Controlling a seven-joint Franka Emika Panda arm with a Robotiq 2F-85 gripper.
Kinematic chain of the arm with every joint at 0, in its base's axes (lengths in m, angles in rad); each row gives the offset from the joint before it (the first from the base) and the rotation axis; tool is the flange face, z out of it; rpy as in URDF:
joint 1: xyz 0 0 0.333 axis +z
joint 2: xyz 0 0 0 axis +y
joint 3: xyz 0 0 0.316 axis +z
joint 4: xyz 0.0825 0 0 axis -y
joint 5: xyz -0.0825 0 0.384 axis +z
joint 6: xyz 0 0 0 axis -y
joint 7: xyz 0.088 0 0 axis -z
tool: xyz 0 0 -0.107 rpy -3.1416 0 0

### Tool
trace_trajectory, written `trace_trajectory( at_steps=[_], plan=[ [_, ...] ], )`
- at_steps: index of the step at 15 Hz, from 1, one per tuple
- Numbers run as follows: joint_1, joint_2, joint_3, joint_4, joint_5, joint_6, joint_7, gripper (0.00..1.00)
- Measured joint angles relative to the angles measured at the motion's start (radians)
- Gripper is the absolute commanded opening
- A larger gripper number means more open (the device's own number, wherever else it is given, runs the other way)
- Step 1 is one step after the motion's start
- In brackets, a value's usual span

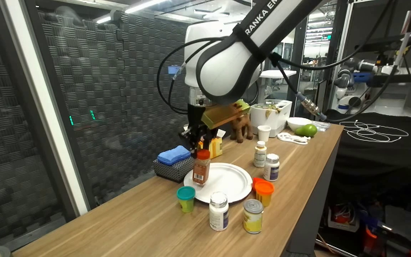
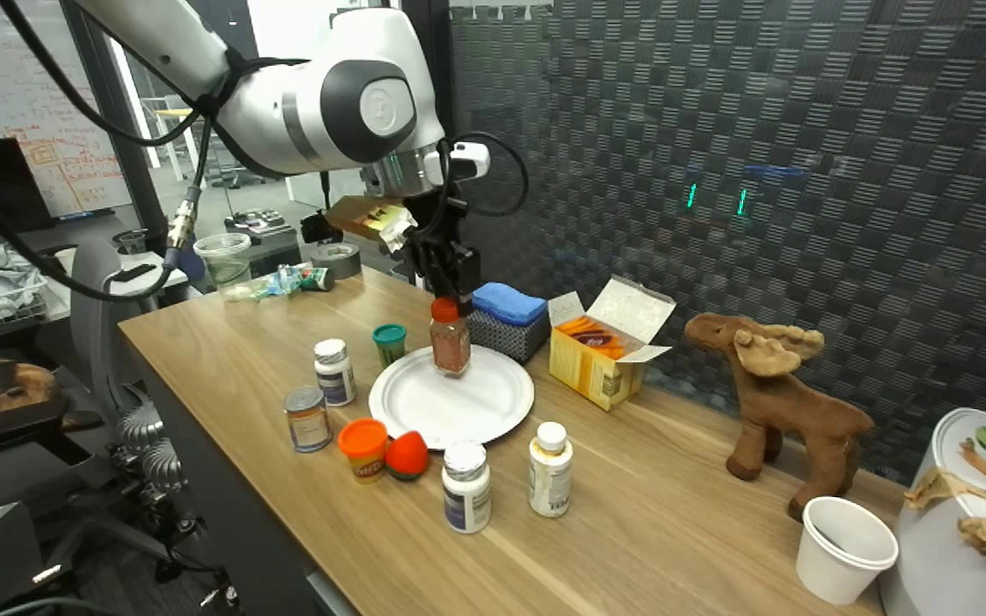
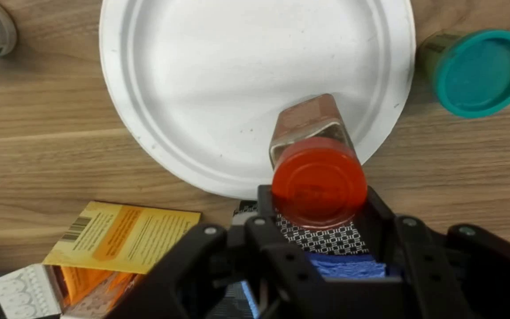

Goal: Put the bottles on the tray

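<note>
1 red-capped bottle (image 1: pixel 201 170) is over the tray (image 2: pixel 424 402), near upright, the gripper (image 3: pixel 319 195) clamping its cap, probably so the free base can meet the tray; whether they touch, I cannot tell. 3 white bottles (image 2: pixel 466 491) stand outside the rim, likely awaiting their turns, leaving bare space for this placement.

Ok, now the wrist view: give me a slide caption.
Gripper holding a red-capped bottle over the white plate, with a teal-lidded tub beside the plate.
</note>
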Motion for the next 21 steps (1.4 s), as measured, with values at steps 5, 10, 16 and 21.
trace_trajectory(
  at_steps=[5, 10, 16, 21],
  plan=[
    [0.024, 0.015, -0.050, 0.001, -0.096, 0.044, 0.034, 0.23],
    [0.026, 0.040, -0.060, 0.004, -0.110, 0.051, 0.036, 0.73],
    [0.027, 0.036, -0.068, 0.010, -0.110, 0.027, 0.044, 1.00],
    [0.013, -0.071, -0.093, 0.024, -0.101, -0.112, 0.097, 1.00]
  ],
)
